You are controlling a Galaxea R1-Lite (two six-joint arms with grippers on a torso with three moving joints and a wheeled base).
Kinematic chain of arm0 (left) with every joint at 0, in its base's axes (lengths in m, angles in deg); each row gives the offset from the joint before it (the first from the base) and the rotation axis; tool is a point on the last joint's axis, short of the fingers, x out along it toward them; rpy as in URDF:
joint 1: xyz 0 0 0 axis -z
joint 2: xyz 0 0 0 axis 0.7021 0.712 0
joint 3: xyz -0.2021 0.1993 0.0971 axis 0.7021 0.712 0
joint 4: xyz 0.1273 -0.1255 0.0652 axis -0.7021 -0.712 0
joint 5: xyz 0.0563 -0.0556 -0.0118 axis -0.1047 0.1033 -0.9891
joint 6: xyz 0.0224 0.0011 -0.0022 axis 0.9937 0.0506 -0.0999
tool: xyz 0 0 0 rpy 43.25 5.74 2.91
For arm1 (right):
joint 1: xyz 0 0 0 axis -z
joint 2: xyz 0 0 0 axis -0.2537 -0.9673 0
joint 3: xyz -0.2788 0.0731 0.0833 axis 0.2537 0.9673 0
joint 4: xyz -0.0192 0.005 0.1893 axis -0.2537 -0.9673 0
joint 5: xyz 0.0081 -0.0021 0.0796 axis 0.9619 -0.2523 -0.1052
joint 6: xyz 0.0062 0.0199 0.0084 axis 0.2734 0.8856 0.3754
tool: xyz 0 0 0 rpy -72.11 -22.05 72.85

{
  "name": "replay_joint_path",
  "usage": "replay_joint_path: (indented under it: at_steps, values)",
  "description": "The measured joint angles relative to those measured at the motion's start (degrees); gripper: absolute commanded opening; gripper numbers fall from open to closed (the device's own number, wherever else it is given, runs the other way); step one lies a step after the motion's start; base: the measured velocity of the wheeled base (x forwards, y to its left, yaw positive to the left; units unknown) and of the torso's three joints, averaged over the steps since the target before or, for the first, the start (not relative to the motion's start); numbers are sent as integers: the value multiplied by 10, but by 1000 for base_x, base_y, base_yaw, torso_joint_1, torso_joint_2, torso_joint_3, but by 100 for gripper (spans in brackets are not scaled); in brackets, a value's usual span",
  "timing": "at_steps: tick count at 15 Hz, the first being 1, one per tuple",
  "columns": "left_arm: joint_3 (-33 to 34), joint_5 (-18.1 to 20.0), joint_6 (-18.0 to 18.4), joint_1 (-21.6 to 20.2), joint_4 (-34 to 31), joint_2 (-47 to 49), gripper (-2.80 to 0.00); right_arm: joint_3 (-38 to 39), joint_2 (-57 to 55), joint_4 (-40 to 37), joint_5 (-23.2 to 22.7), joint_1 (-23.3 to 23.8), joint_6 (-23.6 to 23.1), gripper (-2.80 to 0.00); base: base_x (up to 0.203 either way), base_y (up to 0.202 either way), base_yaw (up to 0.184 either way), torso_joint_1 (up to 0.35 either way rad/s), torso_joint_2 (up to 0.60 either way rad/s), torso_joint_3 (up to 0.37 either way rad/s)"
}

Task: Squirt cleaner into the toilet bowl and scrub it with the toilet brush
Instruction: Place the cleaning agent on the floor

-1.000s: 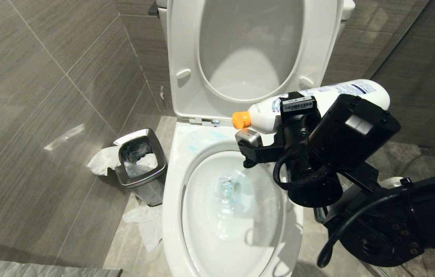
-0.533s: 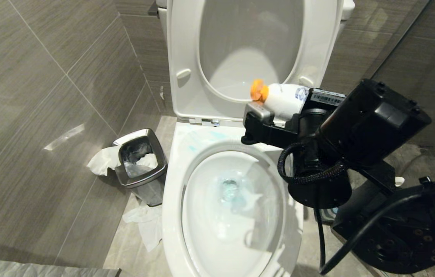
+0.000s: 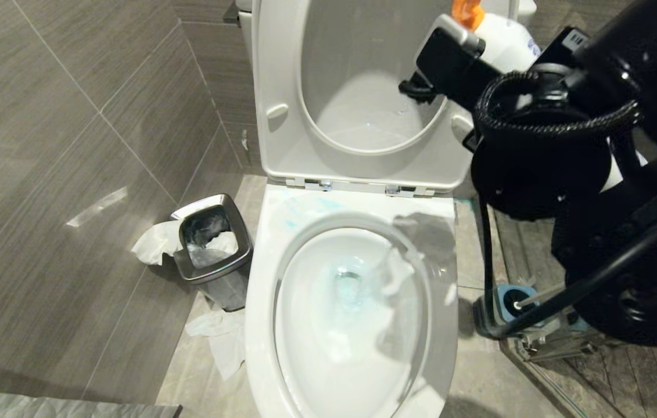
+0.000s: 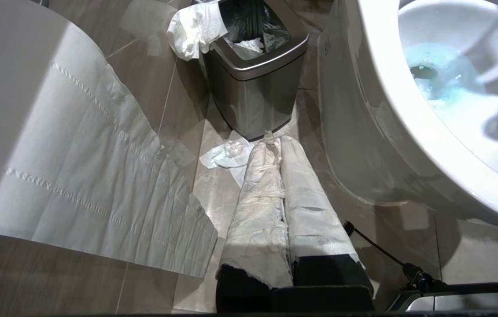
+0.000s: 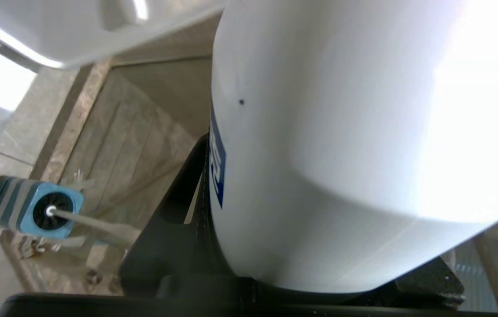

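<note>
The white toilet bowl (image 3: 261, 302) stands open in the middle, with pale blue cleaner (image 3: 351, 290) tinting its water and smeared on the back rim (image 3: 299, 210). My right gripper (image 3: 494, 49) is high at the upper right, in front of the raised seat, shut on a white cleaner bottle (image 3: 508, 40) with its orange cap (image 3: 466, 7) up. In the right wrist view that bottle (image 5: 341, 132) fills the jaws. The toilet brush handle (image 3: 531, 297) (image 5: 94, 224) sticks out of its blue holder (image 3: 505, 306) right of the bowl; its bristles are hidden. My left gripper (image 4: 277, 143) hangs shut beside the bowl.
A steel-rimmed bin (image 3: 212, 249) (image 4: 253, 66) stands left of the bowl, with crumpled tissue (image 3: 218, 339) on the floor by it. A quilted white cloth (image 4: 77, 176) hangs close to the left arm. The seat and lid (image 3: 282, 87) stand raised against the back wall.
My right gripper has lifted the bottle from above the bowl up and to the right, and turned it from lying sideways to cap-up. The brush holder is now uncovered.
</note>
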Motion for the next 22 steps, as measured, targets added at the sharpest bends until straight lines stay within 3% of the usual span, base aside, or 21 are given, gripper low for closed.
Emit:
replay_joint_path:
  at_steps: [6,12,17,20,22]
  values:
    - [0,0,0,0,0,0,-280,-108,55,-86,25,0,-8,-280,0,0,0,0,0,0]
    - [0,0,1,0,0,0,-280,-174,75,-129,17,9,-67,-280,0,0,0,0,0,0]
    - [0,0,1,0,0,0,-280,-195,68,-126,-39,116,-82,-280,0,0,0,0,0,0]
    - [0,0,0,0,0,0,-280,-277,54,-129,-36,151,-81,-280,0,0,0,0,0,0]
    - [0,0,1,0,0,0,-280,-325,47,-130,-5,158,-81,-280,0,0,0,0,0,0]
